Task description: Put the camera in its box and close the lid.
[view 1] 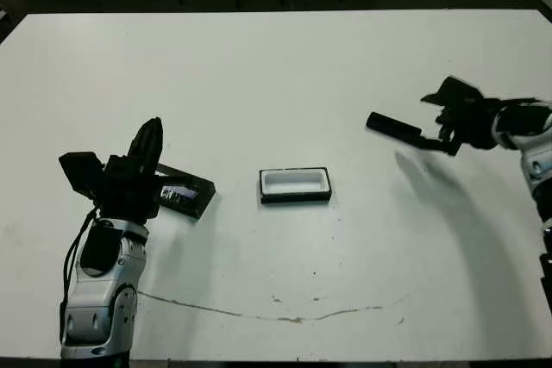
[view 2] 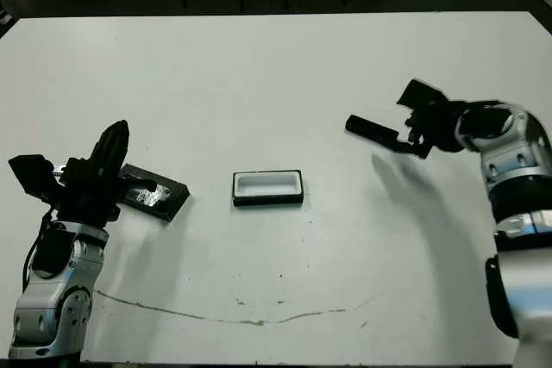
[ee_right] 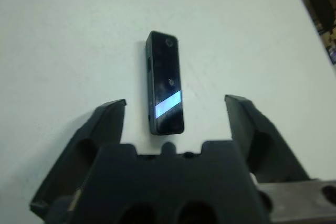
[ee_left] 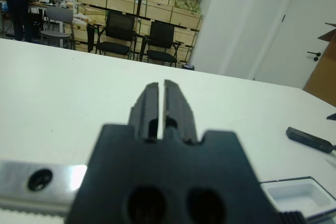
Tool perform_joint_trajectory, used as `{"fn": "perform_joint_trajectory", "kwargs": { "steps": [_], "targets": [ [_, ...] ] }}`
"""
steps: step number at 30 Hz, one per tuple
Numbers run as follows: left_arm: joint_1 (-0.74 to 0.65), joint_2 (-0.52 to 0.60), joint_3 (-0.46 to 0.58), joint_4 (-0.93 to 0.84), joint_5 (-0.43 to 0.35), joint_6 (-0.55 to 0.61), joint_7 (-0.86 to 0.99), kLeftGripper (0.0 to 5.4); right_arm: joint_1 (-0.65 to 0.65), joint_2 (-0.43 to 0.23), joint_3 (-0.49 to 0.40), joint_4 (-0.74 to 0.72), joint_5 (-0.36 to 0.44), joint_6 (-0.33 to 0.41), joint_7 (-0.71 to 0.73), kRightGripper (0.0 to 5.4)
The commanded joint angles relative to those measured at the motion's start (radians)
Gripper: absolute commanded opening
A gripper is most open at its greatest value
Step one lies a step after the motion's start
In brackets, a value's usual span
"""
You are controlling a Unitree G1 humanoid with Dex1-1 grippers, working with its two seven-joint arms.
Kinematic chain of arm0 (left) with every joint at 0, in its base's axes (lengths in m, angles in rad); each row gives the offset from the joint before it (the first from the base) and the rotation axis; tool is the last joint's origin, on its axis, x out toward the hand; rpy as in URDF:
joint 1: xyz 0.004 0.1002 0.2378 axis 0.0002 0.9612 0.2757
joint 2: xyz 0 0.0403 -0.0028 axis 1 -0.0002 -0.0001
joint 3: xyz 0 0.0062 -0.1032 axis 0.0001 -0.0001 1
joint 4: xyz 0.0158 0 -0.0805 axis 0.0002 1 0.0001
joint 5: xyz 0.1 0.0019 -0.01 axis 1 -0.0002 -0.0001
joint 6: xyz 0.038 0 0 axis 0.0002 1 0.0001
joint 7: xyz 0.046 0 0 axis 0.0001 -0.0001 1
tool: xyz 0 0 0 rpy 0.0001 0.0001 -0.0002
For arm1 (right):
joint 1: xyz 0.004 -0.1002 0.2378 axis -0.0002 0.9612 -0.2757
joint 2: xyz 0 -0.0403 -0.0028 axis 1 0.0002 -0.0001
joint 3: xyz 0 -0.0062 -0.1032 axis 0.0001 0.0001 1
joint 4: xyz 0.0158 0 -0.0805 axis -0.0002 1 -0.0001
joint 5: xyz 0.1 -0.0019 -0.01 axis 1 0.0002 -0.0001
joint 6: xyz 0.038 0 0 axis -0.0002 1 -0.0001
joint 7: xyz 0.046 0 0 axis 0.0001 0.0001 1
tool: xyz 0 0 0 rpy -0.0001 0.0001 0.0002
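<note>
Camera (ee_right: 165,83) lies flat on the white table (view 1: 276,84) at the robot's right, well apart from everything else. In the right wrist view it sits straight ahead of the right gripper (ee_right: 176,114), centred in the gap between the two fingers, its long axis running away along the line of the fingers instead of across them. The near end, with the bright screen strip, lies just short of the gripper body. The fingers are spread wide, one on each long side of the camera, and neither touches it. From the head views the gripper seems to hover a little above the table, though the height is hard to judge. The grasp looks nearly lined up: closing across the narrow width should take it once the fingers come down.

Box (view 1: 295,184) sits near the table's middle, open side up, long axis running left to right, its white lining bare and nothing in it. It lies between the two arms, with the camera well off to its right.

Lid (view 1: 185,196) lies flat to the left of the box, separate from it, partly hidden by the left gripper (ee_left: 160,103). That gripper is raised above it, fingers pressed together with only a thin slit between, holding nothing.

The right arm is by far the nearer to the camera.
</note>
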Motion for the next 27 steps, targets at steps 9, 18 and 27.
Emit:
{"fn": "perform_joint_trajectory", "kwargs": {
  "steps": [9,18,27],
  "targets": [
    [0.015,0.017,0.003,0.012,0.019,0.013,0.000,0.00,-0.023,0.035,0.044,0.151,-0.075,-0.063,-0.086,5.39],
    [0.018,0.018,0.003,0.009,0.014,0.018,-0.004,0.00,0.011,0.043,0.007,0.199,-0.043,-0.029,-0.155,5.39],
    [0.018,0.019,0.003,0.006,0.014,0.020,-0.005,0.00,0.056,0.077,-0.032,0.224,-0.004,0.039,-0.151,4.74]
  ]
}}
